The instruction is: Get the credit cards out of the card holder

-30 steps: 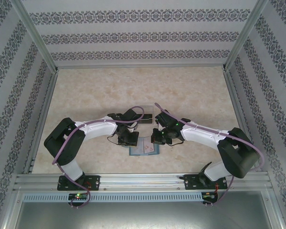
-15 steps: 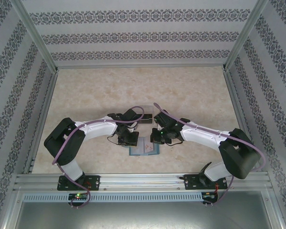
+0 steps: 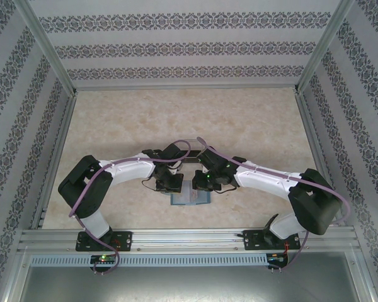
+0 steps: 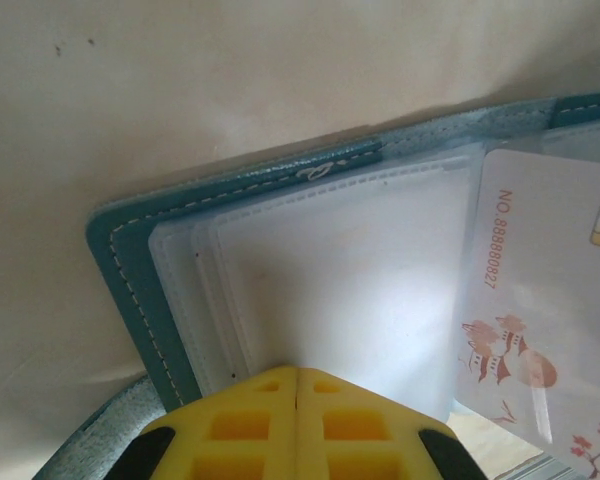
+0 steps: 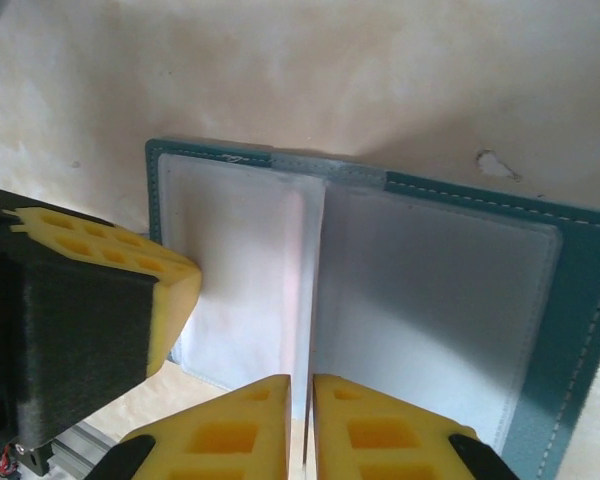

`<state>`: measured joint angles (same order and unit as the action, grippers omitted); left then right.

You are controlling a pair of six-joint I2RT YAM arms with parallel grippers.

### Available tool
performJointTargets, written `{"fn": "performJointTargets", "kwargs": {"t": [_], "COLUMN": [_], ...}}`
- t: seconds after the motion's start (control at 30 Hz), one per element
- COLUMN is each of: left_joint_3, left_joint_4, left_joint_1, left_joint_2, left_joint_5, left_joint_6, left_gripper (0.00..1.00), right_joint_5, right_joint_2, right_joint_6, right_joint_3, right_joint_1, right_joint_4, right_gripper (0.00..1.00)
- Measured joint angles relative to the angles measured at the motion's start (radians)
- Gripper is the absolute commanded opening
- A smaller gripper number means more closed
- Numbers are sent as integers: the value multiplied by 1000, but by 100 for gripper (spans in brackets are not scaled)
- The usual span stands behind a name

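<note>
L wrist cam: card holder (image 4: 130, 260) lies open on beige table (image 4: 180, 80), teal edge w/ white stitching along top and left. Clear plastic sleeves (image 4: 350, 260) stacked inside. Pale credit card (image 4: 550, 270) at right, under a sleeve: printed no., gold chip, reddish drawings. Left gripper (image 4: 297, 375) at bottom center, yellow pads pressed together, tips at sleeve edge.

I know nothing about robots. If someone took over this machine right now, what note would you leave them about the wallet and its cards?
Left gripper: shut, tips at the clear sleeves of the card holder.
Right gripper: fingers nearly together at a sleeve's edge; whether it grips is unclear.
The card holder lies open on the table, between both grippers.
Done: holder opened.
Left: a pale card sits in a sleeve; pull the cards out.
</note>
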<state>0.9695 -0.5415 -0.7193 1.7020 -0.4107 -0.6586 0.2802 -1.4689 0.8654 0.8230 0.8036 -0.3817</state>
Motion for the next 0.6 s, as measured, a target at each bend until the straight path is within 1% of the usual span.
{"fn": "performJointTargets", "kwargs": {"t": [0.27,0.4,0.6], "left_joint_3": [5,16,30], "left_joint_4": [-8,-27,-55], "left_joint_1": [-1,-1,-1], "left_joint_2": [0,0,-26], "left_joint_5": [8,33,75], "left_joint_6": [0,3,4], "left_gripper": [9,11,12], "right_joint_5": [-4,-8,-16], "right_joint_2": [0,0,20], "right_joint_6": [0,0,-24], "right_joint_3": [2,13,21], "right_joint_1": [0,0,-6], "right_joint_4": [-5,-21,-57], "right_gripper": [8,6,1]}}
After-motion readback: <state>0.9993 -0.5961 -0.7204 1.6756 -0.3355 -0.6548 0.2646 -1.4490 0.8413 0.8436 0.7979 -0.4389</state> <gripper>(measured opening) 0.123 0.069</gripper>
